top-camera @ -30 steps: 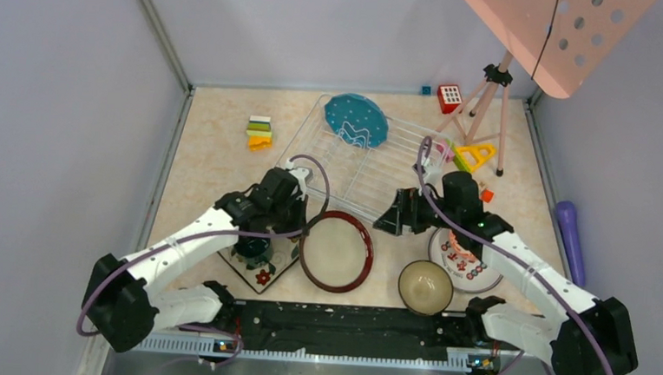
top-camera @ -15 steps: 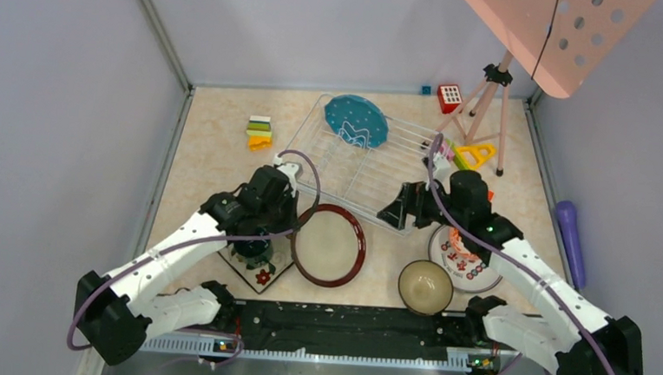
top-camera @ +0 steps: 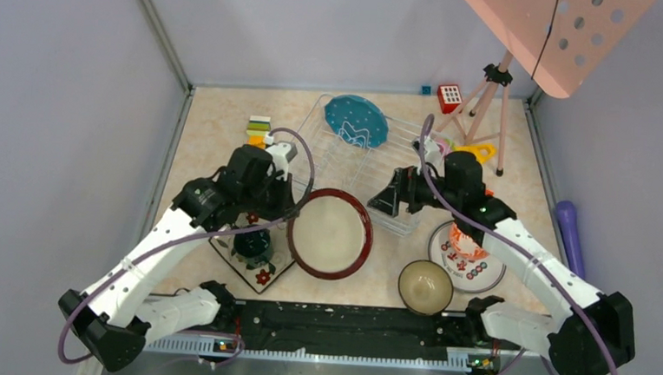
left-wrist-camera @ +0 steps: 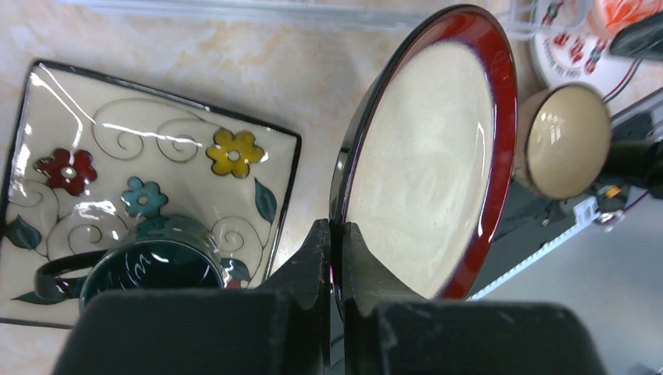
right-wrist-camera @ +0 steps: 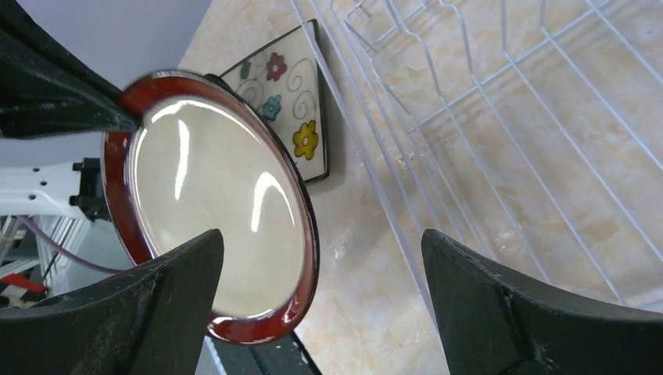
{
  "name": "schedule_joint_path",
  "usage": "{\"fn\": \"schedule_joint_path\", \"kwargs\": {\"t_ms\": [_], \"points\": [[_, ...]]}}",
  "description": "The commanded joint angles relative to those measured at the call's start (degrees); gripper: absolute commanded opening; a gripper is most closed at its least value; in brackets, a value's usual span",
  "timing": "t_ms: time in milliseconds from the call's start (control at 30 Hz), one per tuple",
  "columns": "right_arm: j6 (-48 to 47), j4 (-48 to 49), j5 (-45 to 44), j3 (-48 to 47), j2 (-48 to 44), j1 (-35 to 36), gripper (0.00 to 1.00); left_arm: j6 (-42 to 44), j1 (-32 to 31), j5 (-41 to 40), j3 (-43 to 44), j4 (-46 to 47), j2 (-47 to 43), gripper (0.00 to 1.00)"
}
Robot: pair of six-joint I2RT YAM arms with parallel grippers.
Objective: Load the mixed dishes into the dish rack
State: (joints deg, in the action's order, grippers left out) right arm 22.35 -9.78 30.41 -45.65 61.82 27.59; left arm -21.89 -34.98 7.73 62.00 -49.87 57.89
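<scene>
Cream plate [top-camera: 329, 233]: red-brown rim, tilted up off the flat, at 6 o'clock of the rack [top-camera: 359, 174] and just off its near edge; its face shows to the right wrist camera.
Left gripper [left-wrist-camera: 335, 234]: fingers pressed together on the cream plate's rim, pinching it at the plate's 9 o'clock side in the top view.
Right gripper [right-wrist-camera: 319, 234]: fingers spread wide with nothing between them; at 3 o'clock of the cream plate, over the rack's near edge.
Rack: white wire, set askew, reaching from the middle of the table toward 12 o'clock.
Blue plate [top-camera: 356, 119]: polka-dotted, standing on edge in the rack's 12 o'clock end.
Square plate [top-camera: 264, 273]: floral, flat on the table at 7 o'clock of the rack, partly under the left arm.
Mug [top-camera: 252, 245]: teal, upright on the square plate, at 8 o'clock of the cream plate.
Tan bowl [top-camera: 425, 286]: upright on the table at 5 o'clock of the cream plate, near it but apart.
White plate [top-camera: 484, 271]: red marks round the rim, flat at 4 o'clock of the rack, partly hidden by the right arm.
Red-white bowl [top-camera: 462, 242]: on the white plate, beneath the right arm.
Blocks [top-camera: 259, 133]: small coloured stack at 9 o'clock of the rack.
Purple cylinder [top-camera: 570, 241]: lying at the table's 3 o'clock edge.
Pink stand [top-camera: 555, 36]: perforated, on a tripod at the table's 1 o'clock corner.
</scene>
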Motion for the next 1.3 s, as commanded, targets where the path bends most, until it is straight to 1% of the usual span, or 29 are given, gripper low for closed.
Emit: {"fn": "schedule_joint_path", "kwargs": {"t_ms": [0,67,167,233,300,400,500,567,633,700,733,767,800,833,867,900,933,967,1000,1067,1133,1267], "points": [[1.3,5.1,6.7,-4.5,2.4,0.5,0.95,-1.3,3.7,4.9,8.7,7.7,-1.6,0.00],[1.9,6.0,8.4,-5.6,4.2,0.5,0.94,-1.3,6.1,7.0,9.6,9.6,-1.1,0.00],[3.7,7.8,10.6,-7.0,5.9,0.5,0.92,-2.4,11.4,13.3,9.5,13.4,-0.6,0.00],[5.2,8.7,11.3,-8.1,6.9,0.5,0.90,-3.0,13.8,16.1,8.9,16.2,-0.2,0.00],[6.5,9.3,11.2,-9.3,7.9,0.5,0.88,-3.2,14.8,17.7,9.0,18.0,0.5,0.00],[9.7,11.6,11.2,-10.1,9.2,0.4,0.82,-3.5,15.2,18.5,8.7,19.9,1.2,0.00],[12.4,13.6,10.7,-10.1,10.5,0.4,0.78,-4.2,15.7,19.4,8.1,21.8,1.3,0.00],[13.2,14.0,10.2,-10.1,11.5,0.3,0.74,-4.5,16.1,19.7,7.9,22.4,1.1,0.00],[13.3,14.5,10.1,-10.0,12.0,0.3,0.63,-4.6,16.4,19.8,7.6,23.1,0.6,0.00],[13.5,15.6,10.1,-9.7,12.1,0.3,0.48,-4.9,16.7,19.9,7.1,23.8,0.2,0.00],[13.5,15.9,10.0,-9.7,12.2,0.3,0.36,-5.3,16.9,20.1,6.9,24.2,0.1,0.00],[13.1,16.0,9.6,-10.0,12.2,0.3,0.14,-5.4,17.0,20.4,6.7,24.5,0.1,0.00],[12.4,15.3,8.7,-10.6,12.2,0.2,0.00,-5.4,17.0,20.2,6.5,24.5,0.2,0.00],[11.5,14.4,7.5,-11.2,12.1,0.1,0.00,-5.4,17.0,19.6,6.5,23.8,0.3,0.00],[10.4,13.6,6.5,-11.8,12.0,0.0,0.00,-5.4,17.1,18.0,6.5,22.8,0.4,0.04],[9.5,13.2,5.2,-12.7,11.8,-0.2,0.00,-5.6,17.2,16.0,6.6,21.4,0.5,0.19],[7.9,12.9,3.6,-13.4,11.6,-0.4,0.00,-5.7,17.2,13.6,6.8,20.1,0.6,0.38],[6.1,12.7,1.3,-14.2,11.4,-0.5,0.00,-5.8,17.2,11.5,6.8,18.9,0.6,0.54],[4.3,12.3,-1.5,-15.2,11.4,-0.5,0.00,-5.8,17.2,9.5,6.7,17.9,0.5,0.61],[0.1,11.7,-7.1,-17.5,11.6,-0.8,0.00,-5.8,17.3,6.2,6.4,16.5,0.2,0.65],[-4.5,12.3,-11.2,-19.7,12.1,-0.9,0.00,-5.7,17.3,4.1,5.5,15.6,-0.2,0.67],[-11.5,15.0,-19.2,-24.2,14.2,-0.9,0.00,-4.8,17.2,4.1,1.8,16.9,-2.5,0.68]]}}
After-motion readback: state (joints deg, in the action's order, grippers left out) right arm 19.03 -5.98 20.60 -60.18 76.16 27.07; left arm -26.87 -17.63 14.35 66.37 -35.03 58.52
